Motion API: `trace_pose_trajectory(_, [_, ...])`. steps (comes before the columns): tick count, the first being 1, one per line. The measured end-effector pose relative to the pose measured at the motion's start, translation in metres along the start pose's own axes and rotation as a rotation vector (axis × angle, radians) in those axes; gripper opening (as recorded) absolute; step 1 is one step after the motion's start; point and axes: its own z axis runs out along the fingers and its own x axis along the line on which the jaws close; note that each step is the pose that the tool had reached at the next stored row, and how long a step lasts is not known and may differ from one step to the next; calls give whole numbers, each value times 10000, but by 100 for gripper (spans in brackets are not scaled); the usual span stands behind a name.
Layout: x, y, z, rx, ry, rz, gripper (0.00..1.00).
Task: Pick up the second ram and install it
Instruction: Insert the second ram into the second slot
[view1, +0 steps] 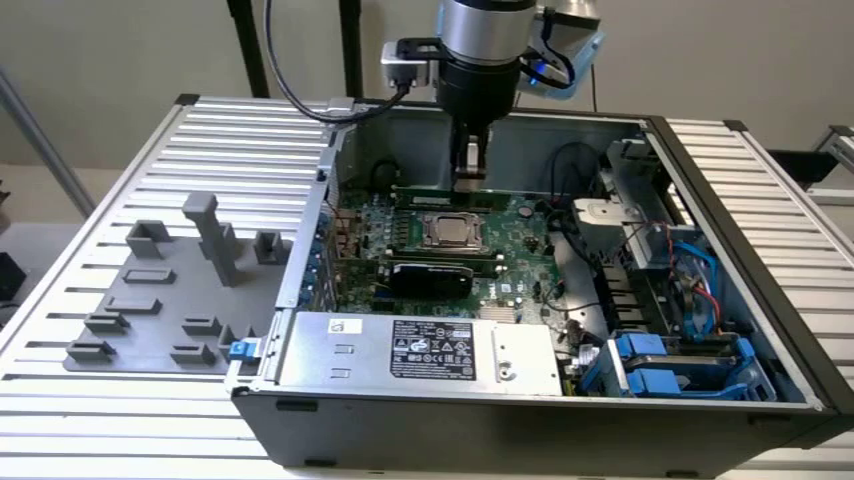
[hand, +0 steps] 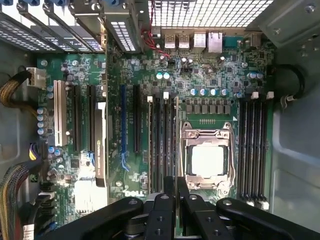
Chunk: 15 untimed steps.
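Slats of a metal table (view1: 107, 440) run across the exterior view. At nine o'clock, a grey fixture plate (view1: 160, 300) with upright pegs and small brackets lies on it. Just beside the plate, from the centre toward three o'clock, sits an open computer case (view1: 534, 435). Inside it, at six o'clock, a silver power supply (view1: 414, 350) with a printed label lies against the near wall. Behind that is the green motherboard (view1: 514, 240), carrying a black expansion card (view1: 427, 275) and, near the centre, the CPU socket (view1: 454, 232) in its metal frame. From twelve o'clock the robot arm (view1: 478, 40) reaches straight down into the case. Its gripper (view1: 467, 170) is above the motherboard, over the memory slots on the socket's near side. The second ram (view1: 424, 191) hangs on edge there as a long green strip, and the gripper is clenched on its upper edge. The stick is not yet seated in a slot. At four o'clock, blue drive carriers (view1: 661, 365) sit among cables. The wrist view looks down on the motherboard (hand: 220, 75). There the gripper (hand: 176, 192) pinches the second ram (hand: 176, 130), seen edge-on as a thin line just beside the CPU socket (hand: 207, 160). Black memory slots (hand: 252, 150) lie on the socket's other side.
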Motion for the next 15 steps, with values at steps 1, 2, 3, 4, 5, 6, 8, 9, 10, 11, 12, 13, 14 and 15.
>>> trace_pose_trajectory(1, [4,3,18,0,0,-1,0])
trace_pose_trajectory(2, [7,6,36,0,0,-1,0])
trace_pose_trajectory(3, [10,8,53,0,0,-2,0])
trace_pose_trajectory(4, [12,11,71,0,0,-2,0])
trace_pose_trajectory(5, [14,12,90,0,0,-2,0])
trace_pose_trajectory(6, [15,14,108,0,0,-2,0])
trace_pose_trajectory(8, [17,19,145,0,-1,-1,0])
trace_pose_trajectory(9, [18,21,163,0,-1,-1,0])
trace_pose_trajectory(10, [19,23,181,0,0,-1,0])
trace_pose_trajectory(11, [20,25,199,0,1,-1,0])
trace_pose_trajectory(12, [20,25,217,-1,0,-2,0])
trace_pose_trajectory(13, [21,25,235,0,0,-2,0])
trace_pose_trajectory(14, [21,25,253,0,0,-3,0])
trace_pose_trajectory(15, [21,25,271,0,1,-2,0])
